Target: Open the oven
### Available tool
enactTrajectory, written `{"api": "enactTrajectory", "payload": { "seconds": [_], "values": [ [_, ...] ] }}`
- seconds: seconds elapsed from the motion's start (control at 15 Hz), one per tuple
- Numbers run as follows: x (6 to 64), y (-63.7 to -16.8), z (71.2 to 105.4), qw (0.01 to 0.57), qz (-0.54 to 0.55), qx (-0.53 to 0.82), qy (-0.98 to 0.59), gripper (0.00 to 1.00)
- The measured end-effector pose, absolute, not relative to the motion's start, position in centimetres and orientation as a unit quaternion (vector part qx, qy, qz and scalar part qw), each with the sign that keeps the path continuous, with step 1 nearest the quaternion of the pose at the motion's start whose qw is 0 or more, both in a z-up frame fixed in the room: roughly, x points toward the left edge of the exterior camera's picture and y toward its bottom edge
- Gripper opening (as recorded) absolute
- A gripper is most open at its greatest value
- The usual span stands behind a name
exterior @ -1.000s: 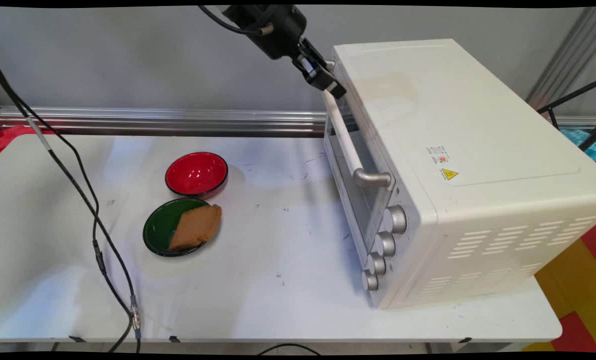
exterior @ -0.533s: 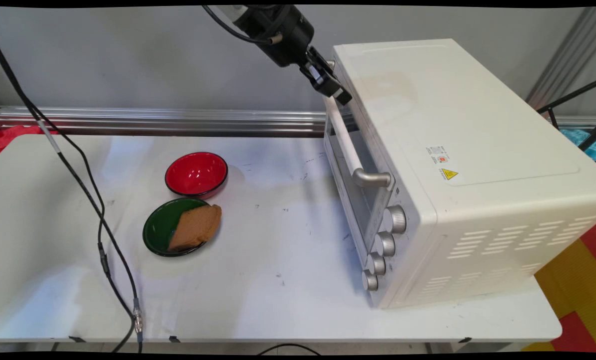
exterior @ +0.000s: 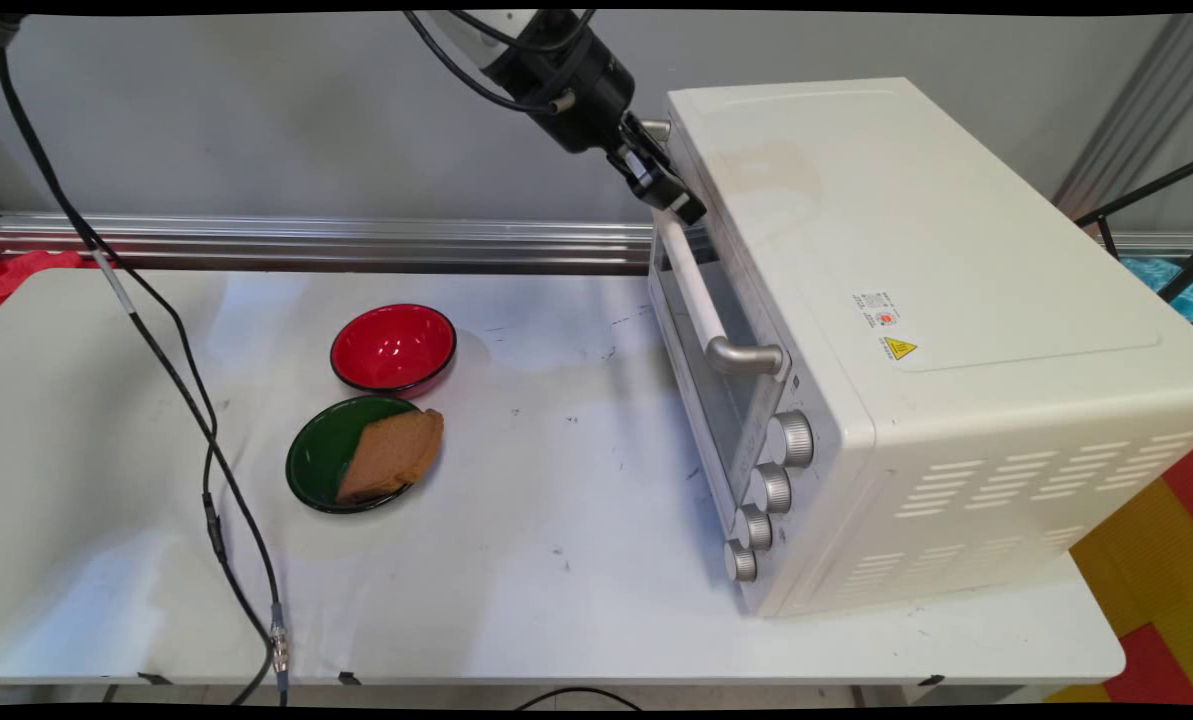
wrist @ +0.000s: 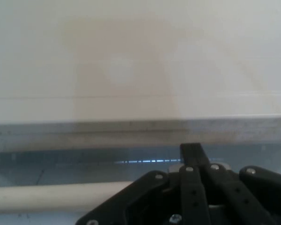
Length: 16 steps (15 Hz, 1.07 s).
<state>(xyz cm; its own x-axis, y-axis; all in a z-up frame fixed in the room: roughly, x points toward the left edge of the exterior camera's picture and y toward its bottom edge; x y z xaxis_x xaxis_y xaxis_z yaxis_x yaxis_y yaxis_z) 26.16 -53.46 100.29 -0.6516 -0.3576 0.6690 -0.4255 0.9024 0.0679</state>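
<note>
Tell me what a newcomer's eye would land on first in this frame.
The big white toaster oven at the table's right, door closed, with the black gripper right at the far end of its door handle. Next, left of centre, a red bowl beside a green plate carrying a brown bread slice.

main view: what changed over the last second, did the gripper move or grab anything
The gripper moved down and slightly right along the oven front, and now sits at the far end of the door handle. Whether it has gripped the handle cannot be told. The oven door looks shut as before. The red bowl, the green plate and the bread slice on it stayed put.
</note>
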Motion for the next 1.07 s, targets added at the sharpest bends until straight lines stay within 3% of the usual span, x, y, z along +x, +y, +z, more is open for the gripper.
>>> {"api": "enactTrajectory", "payload": {
  "seconds": [1.07],
  "values": [
    [29.1, -52.2, 98.1, 0.332, 0.045, 0.206, -0.919, 0.0]
  ]
}}
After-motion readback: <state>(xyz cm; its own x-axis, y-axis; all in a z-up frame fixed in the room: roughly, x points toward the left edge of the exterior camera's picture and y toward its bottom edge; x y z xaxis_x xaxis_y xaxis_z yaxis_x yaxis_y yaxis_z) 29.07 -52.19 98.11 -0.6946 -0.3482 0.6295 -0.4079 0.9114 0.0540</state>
